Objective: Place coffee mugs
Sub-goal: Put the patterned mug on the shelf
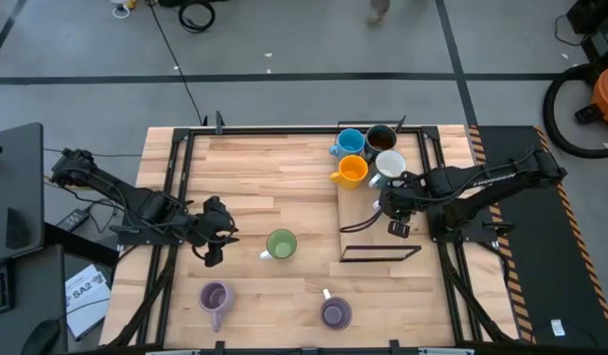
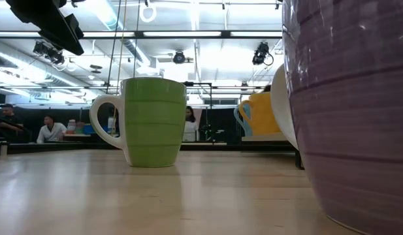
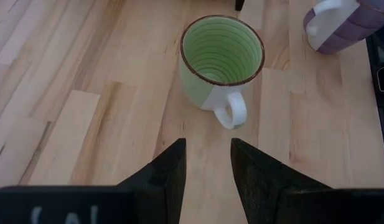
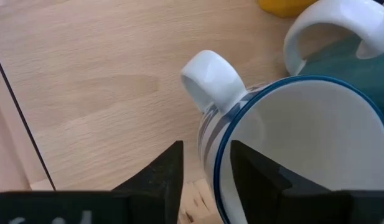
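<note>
From above, the green mug stands upright mid-bench, just beside the left claw, while the right claw hovers by the white mug in the far cluster. The left wrist view shows that claw released, clear of the green mug. The right wrist view shows its claw parted astride the blue-rimmed white mug's wall.

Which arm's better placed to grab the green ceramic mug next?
Left. The left gripper is open and sits just beside the green ceramic mug, whose white handle points toward its fingers. The right gripper is across the table, its fingers straddling the rim of the white blue-rimmed mug.
</note>
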`<state>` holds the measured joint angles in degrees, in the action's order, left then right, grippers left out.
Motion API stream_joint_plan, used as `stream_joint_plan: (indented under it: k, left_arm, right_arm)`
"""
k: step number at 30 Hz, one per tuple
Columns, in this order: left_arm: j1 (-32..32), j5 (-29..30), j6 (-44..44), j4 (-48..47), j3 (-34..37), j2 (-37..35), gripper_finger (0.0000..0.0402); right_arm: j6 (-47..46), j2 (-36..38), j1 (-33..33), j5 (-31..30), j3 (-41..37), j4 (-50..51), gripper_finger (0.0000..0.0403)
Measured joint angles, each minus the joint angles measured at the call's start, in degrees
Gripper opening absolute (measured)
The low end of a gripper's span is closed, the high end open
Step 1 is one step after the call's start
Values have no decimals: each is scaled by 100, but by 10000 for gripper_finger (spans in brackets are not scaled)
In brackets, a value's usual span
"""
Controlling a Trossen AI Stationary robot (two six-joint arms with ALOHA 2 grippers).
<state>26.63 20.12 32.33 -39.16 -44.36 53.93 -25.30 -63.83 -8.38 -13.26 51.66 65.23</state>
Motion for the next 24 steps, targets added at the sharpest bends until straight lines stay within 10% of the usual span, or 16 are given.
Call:
stream_joint_plan:
  k: [24]
  left_arm:
    - [2,-1,3,1,0,0,132]
  right_arm:
    - [-2,147,-4,697,10,7,167]
